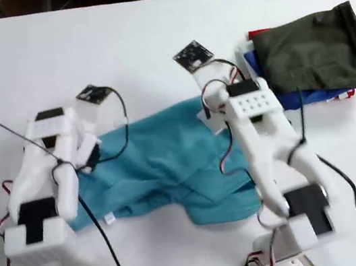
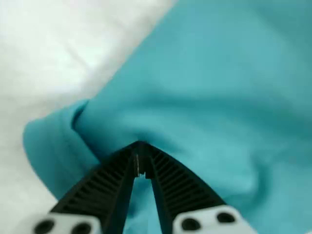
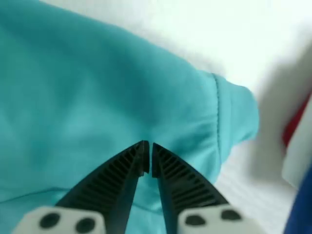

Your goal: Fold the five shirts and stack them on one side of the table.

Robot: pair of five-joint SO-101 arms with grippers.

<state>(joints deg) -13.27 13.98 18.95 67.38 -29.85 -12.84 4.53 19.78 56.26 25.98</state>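
Illumination is bright, even and overhead. The white table [image 1: 115, 41] reads near-overexposed, with glare beyond the left gripper [image 2: 140, 156]. Shadows are soft: a grey band lies on the table past the right gripper [image 3: 148, 152] (beside the sleeve of the teal shirt [image 3: 87, 87]). Shallow shading marks the fabric folds ahead of both grippers.

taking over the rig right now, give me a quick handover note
Left tool: shut, pinching the teal shirt near one sleeve.
Right tool: shut on the same shirt near the other sleeve, on the stack's side.
Teal shirt: rumpled and unfolded in the middle of the table.
Done: stack on the right arm's side, dark green shirt on top, blue and red showing beneath; the count cannot be told.
Left: fold the teal shirt and add it to the stack.
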